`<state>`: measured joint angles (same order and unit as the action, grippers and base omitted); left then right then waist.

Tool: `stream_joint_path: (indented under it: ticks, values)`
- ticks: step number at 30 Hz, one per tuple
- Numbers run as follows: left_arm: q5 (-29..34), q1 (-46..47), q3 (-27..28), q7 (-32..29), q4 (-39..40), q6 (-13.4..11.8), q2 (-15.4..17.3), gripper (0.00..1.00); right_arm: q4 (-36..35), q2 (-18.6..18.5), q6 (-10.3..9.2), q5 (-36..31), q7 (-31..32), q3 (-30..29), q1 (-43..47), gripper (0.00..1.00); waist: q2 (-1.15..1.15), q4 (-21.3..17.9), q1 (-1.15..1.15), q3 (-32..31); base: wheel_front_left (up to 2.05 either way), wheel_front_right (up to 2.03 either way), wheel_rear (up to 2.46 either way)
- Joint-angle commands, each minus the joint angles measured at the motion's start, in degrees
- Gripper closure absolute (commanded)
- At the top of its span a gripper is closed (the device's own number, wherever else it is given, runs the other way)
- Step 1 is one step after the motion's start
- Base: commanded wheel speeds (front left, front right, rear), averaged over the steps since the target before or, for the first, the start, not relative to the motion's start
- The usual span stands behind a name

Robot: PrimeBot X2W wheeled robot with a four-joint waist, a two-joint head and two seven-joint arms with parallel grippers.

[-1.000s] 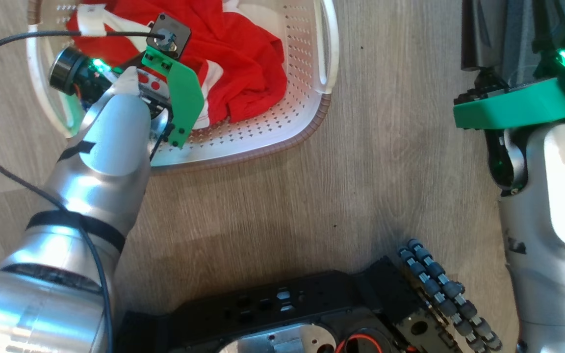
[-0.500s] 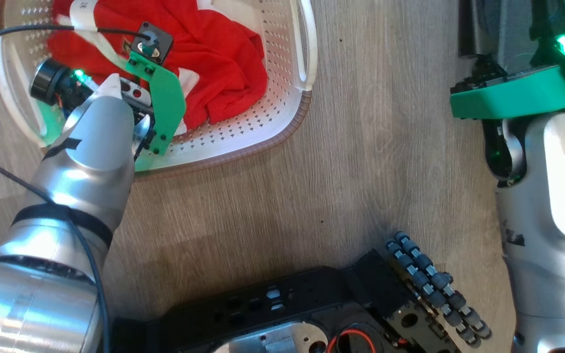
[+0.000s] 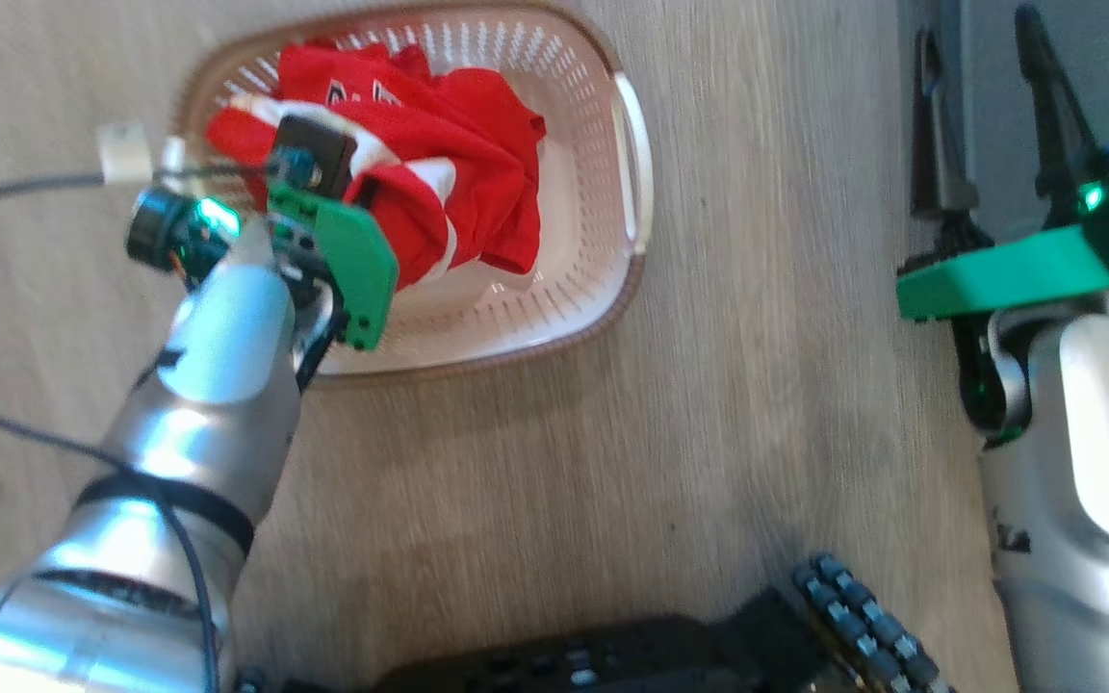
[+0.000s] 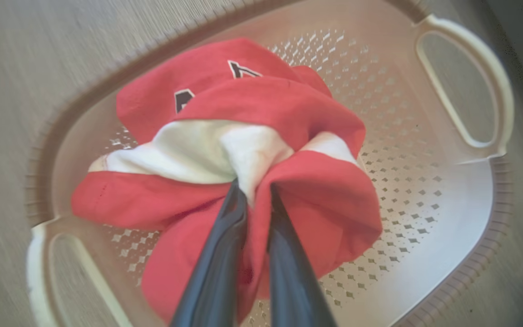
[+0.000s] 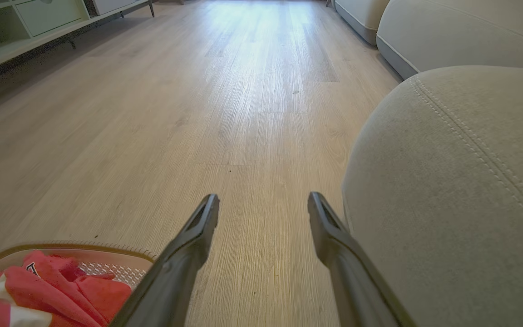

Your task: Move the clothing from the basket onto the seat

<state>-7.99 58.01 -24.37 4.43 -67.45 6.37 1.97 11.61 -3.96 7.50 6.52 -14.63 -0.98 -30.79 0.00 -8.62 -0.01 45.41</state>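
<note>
Left wrist view: the left gripper (image 4: pixel 253 190) pinches a bunched bright red-and-white fabric garment (image 4: pixel 284 102) in the cream perforated plastic basket (image 4: pixel 429 227); the lift toward the grey upholstered seat (image 5: pixel 461 181) likely comes next, right gripper (image 5: pixel 263 206) spread

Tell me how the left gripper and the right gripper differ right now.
The left gripper is shut, pinching a fold of the clothing; the right gripper is wide open and holds nothing. The left gripper is over the basket; the right gripper points along the floor beside the seat. Both have two long dark fingers.
</note>
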Motion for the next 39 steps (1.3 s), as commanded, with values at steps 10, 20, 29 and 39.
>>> stream_joint_path:
  ticks: [10,20,29,39]
  values:
    - [-7.02,-11.51,4.00,9.81,5.95,-0.41,0.91,1.00,0.53,-2.02,-0.01,-0.27,-0.37,-0.56,9.88,0.00,0.00,6.58,0.01,-20.87,0.00,0.00,0.00]
    - [-9.80,-24.91,7.95,10.54,22.16,-2.63,1.21,1.00,1.88,-2.12,-0.01,-0.10,-0.37,-1.04,16.17,0.00,0.00,6.93,0.01,-29.93,0.00,0.00,0.00]
    - [-10.36,-37.20,11.01,10.56,36.46,-4.13,2.49,1.00,2.45,-2.59,-0.01,-0.20,-0.37,-2.11,20.40,0.00,0.00,6.49,0.01,-36.22,0.00,0.00,0.00]
    - [-12.35,-45.46,13.59,10.53,44.35,-6.01,3.53,1.00,2.48,-2.19,-0.01,-0.41,-0.37,-3.64,25.25,0.00,0.00,6.01,0.01,-41.33,0.00,0.00,0.00]
